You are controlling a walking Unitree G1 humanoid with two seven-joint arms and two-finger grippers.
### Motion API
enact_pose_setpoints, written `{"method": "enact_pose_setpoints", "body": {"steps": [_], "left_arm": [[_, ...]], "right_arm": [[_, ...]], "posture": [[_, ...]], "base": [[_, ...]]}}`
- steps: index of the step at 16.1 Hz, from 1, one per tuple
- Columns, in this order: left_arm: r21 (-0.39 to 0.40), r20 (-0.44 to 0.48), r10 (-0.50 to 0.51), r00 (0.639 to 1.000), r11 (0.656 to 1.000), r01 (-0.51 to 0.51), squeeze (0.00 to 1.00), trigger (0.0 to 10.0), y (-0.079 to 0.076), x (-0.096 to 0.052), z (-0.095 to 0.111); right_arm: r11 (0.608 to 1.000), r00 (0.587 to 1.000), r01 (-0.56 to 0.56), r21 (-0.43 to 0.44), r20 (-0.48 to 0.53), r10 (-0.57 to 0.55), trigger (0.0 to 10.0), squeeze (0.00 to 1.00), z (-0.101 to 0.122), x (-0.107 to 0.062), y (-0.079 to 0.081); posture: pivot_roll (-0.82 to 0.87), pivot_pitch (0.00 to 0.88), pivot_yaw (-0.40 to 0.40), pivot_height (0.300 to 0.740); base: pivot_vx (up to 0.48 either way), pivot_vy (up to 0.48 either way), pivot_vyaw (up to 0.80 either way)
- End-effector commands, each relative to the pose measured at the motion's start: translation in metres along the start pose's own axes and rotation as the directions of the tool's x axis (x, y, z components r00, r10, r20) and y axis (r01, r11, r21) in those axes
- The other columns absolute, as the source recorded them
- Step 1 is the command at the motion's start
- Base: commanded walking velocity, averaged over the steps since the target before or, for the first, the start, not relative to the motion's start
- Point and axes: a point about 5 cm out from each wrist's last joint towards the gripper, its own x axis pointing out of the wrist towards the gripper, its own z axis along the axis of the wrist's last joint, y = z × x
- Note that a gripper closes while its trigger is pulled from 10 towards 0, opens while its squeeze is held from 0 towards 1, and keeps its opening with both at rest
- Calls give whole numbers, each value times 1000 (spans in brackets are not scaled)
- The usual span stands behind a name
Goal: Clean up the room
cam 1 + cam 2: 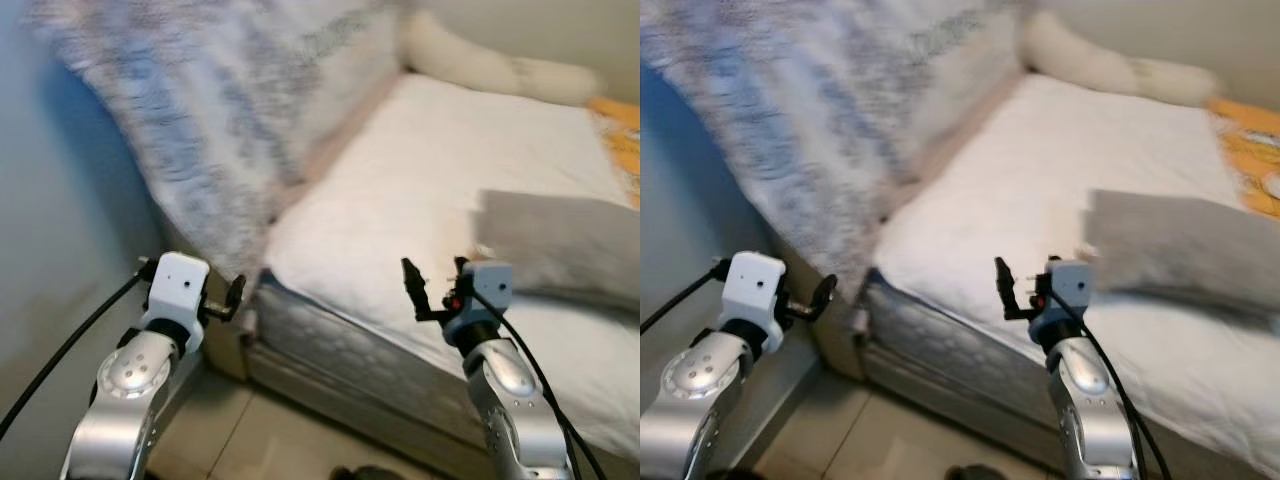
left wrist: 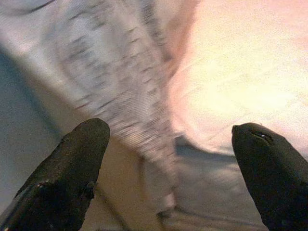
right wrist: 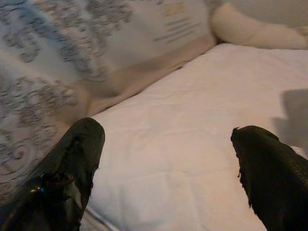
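Both arms are raised from the near edge of the scene, forearms angled up and toward the bed. The left gripper point(image 2: 168, 159) is held near the bed's near left corner, fingers point(image 2: 72, 168) spread wide apart with nothing between them; beyond it hangs the patterned blanket point(image 1: 215, 110). The right gripper point(image 3: 166, 163) is poised over the near edge of the white mattress point(image 1: 430, 190), its fingers point(image 3: 269, 178) likewise wide apart and empty.

The patterned blanket drapes down the bed's left side, against the blue-grey wall point(image 1: 50, 250). A grey pillow point(image 1: 565, 245) lies on the mattress to the right, just beyond the right gripper. A cream bolster point(image 1: 490, 65) sits at the far end, and an orange item point(image 1: 620, 135), blurred, at the far right. The mattress side panel point(image 1: 340, 350) faces the robot above tiled floor point(image 1: 280, 440). Open white sheet lies between the blanket edge and the grey pillow.
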Motion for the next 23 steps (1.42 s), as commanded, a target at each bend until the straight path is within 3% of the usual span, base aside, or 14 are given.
{"method": "enact_pose_setpoints", "body": {"steps": [1, 11, 13, 14, 23], "left_arm": [[8, 22, -7, 1000, 1000, 7, 0, 10000, -2, 2, 5], [-10, 69, 9, 998, 1000, -8, 0, 10000, -1, 3, 12], [-14, 75, 9, 997, 1000, -8, 0, 10000, -1, 4, 13], [-16, 77, 9, 997, 1000, -8, 0, 10000, -2, 5, 13], [-18, 72, 31, 997, 999, -30, 0, 10000, 1, 8, 12]], "right_arm": [[999, 999, 38, -29, 28, -37, 10000, 1000, 4, 0, -8], [997, 998, 64, -52, 28, -63, 10000, 1000, 2, 1, -12], [997, 998, 58, -48, 26, -57, 10000, 1000, 2, 2, -12], [997, 998, 58, -55, 27, -56, 10000, 0, 3, 3, -11], [994, 997, 82, -66, 11, -82, 10000, 0, 3, 6, -15]], "posture": [[27, 0, -21, 740], [25, 0, -23, 740], [24, 0, -24, 740], [24, 0, -25, 740], [21, 0, -28, 740]], "base": [[0, 0, -800], [0, 0, -797], [278, 0, 0], [349, 0, 0], [376, 0, -275]]}}
